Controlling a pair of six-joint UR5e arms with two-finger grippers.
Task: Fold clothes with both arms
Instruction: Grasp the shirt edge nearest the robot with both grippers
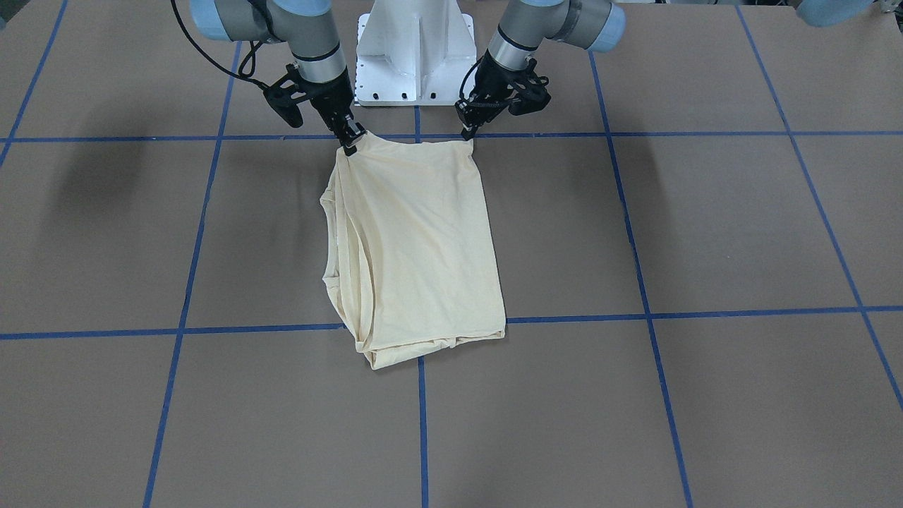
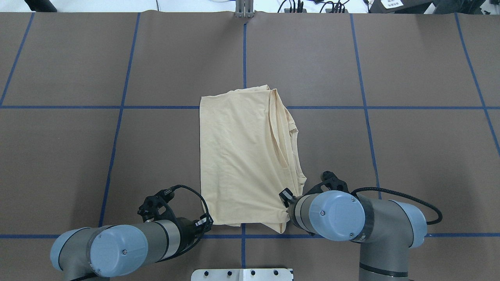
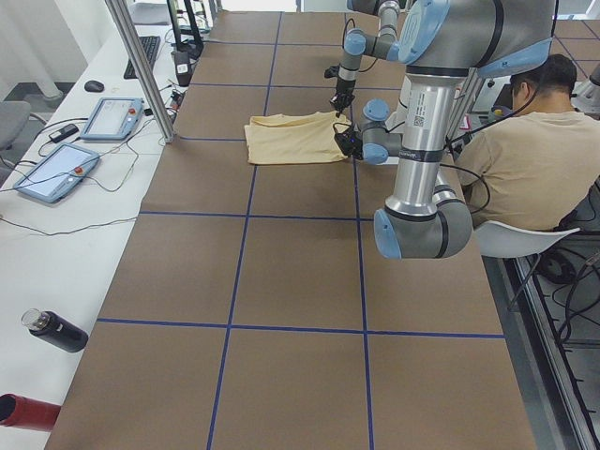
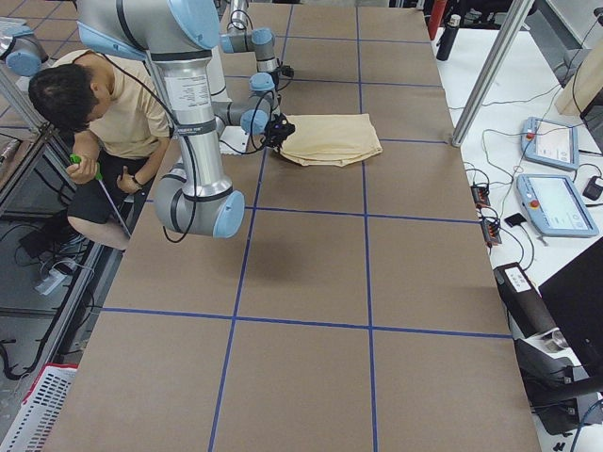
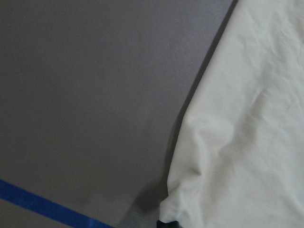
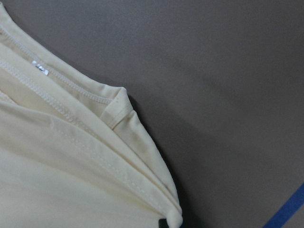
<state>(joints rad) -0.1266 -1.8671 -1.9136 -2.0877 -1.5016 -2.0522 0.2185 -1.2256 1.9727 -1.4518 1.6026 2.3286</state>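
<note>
Farthest left we find the left gripper, its fingers pinched together on the shirt at the near left corner, low over the table. Between the arms we see the pale cream-yellow shirt lying folded into a long rectangle at the table's middle, plain side up. It reaches away from the white pedestal base and across a blue tape line. Its layered, stitched edges run along the right side, where we spot a small white label. On the right, the right gripper is clamped on the near right corner, where the fabric is bunched.
</note>
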